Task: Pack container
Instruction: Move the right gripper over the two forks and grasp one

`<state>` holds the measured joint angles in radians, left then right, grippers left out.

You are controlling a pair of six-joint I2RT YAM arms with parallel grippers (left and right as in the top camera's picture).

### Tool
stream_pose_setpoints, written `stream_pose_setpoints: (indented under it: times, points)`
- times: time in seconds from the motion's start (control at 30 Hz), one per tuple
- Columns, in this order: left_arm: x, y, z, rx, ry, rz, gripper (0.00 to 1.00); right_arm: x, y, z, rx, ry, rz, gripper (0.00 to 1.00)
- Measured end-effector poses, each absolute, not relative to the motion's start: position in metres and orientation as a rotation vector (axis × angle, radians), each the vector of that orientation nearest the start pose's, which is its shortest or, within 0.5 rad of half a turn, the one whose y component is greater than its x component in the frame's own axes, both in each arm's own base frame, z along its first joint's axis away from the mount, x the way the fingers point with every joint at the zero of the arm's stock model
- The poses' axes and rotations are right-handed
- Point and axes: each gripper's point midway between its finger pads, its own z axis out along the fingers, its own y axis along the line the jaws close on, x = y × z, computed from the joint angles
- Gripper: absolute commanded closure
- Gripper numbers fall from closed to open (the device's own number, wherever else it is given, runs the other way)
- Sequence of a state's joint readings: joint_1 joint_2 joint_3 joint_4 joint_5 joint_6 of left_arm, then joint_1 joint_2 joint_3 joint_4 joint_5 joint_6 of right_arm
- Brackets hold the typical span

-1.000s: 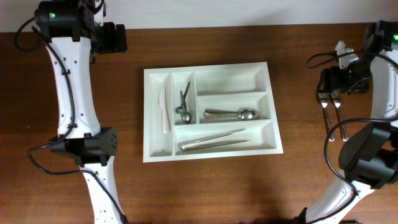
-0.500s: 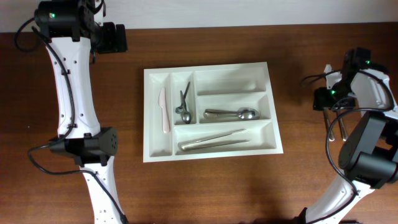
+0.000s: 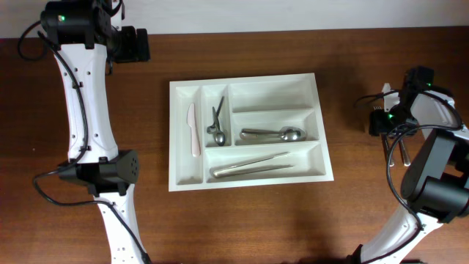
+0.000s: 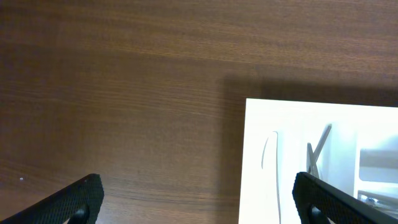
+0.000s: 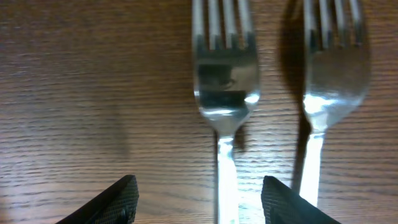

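Observation:
The container, a white five-compartment tray [image 3: 174,147], lies at the table's centre. It holds a pale knife [image 3: 193,130], small utensils [image 3: 216,123], spoons [image 3: 272,134] and long utensils [image 3: 253,166]; its top long compartment is empty. Two steel forks [image 3: 403,150] lie on the wood at the far right. My right gripper [image 3: 382,119] is open low over them; in the right wrist view the left fork [image 5: 224,81] has its handle between the fingers of the gripper [image 5: 199,202], and the second fork [image 5: 329,74] lies just right. My left gripper [image 3: 143,45] is open and empty, left of the tray's far corner [image 4: 255,162].
Dark wooden table [image 3: 352,213] all round the tray. White wall strip along the far edge [image 3: 256,15]. Both arm bases stand at the near left [image 3: 110,172] and near right [image 3: 436,187].
My right gripper has moved toward me and lowered over the two forks' handles. The left arm and the tray have not moved.

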<state>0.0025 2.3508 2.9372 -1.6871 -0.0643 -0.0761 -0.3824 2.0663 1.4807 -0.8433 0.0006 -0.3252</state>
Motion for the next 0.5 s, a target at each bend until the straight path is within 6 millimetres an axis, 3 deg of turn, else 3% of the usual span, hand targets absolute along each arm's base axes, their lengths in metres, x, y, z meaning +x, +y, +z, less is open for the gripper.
stream_pose_setpoints:
  times: [0.5]
  points:
    - [0.488,0.012,0.268,-0.125,2.667,0.062,0.01,0.402,-0.167,0.017,0.104,2.942,-0.109,0.43]
